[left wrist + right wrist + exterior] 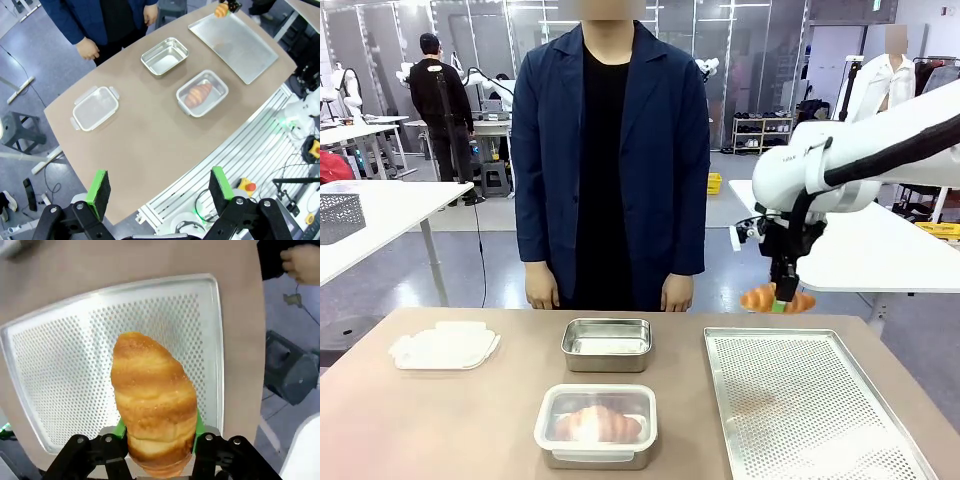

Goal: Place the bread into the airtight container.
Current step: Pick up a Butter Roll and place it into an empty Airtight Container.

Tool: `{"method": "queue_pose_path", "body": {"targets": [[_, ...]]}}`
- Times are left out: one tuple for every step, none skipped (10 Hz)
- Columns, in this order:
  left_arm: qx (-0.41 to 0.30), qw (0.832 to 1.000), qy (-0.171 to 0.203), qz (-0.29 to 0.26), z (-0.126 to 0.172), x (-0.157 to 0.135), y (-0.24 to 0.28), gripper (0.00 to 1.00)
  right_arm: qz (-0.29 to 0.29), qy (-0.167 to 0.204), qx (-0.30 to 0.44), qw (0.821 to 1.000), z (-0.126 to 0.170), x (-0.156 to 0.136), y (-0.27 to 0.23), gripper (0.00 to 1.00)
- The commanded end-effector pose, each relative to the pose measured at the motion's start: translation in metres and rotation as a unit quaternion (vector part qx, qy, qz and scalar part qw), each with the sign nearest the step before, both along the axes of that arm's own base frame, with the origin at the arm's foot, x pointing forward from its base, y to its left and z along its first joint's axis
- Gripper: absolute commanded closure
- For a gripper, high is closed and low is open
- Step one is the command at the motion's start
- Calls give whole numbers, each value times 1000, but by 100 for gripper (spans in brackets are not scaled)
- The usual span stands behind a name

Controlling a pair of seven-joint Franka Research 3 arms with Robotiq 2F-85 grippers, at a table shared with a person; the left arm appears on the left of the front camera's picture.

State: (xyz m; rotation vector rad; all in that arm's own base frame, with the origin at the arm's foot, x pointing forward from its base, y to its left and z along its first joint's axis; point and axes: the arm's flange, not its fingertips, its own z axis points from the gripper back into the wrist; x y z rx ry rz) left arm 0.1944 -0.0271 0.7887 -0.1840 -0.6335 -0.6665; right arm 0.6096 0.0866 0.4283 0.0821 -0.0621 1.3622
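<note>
Bread (152, 400), golden ridged croissant, pinched in right claw (778, 298), left claw (160, 190) agape

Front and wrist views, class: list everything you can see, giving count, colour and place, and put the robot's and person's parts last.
croissant: two, golden-brown; one held over the tray's far edge, one inside the near container
steel container: two, silver, table middle; far one empty, near one occupied
lid: two, translucent white; one at table's left, one on the near container
perforated tray: one, silver, table's right
table: one, brown
person's hands: two, hanging at the far edge
left gripper: black, green pads, open, high above table
right gripper: shut on croissant
</note>
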Motion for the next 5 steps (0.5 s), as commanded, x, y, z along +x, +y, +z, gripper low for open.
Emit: {"method": "queue_pose_path", "body": {"targets": [[4,1000,-2,-6,2,0,1,0,-25,9,11,1000,4,6,38,49],[4,1000,-2,-6,2,0,1,0,-28,6,7,1000,10,6,60,49],[4,1000,-2,-6,2,0,1,0,-41,6,9,999,16,5,86,49],[4,1000,-2,-6,2,0,1,0,-48,16,11,999,19,2,113,49],[4,1000,-2,-6,2,0,1,0,-57,14,-5,998,19,-1,140,49]]}}
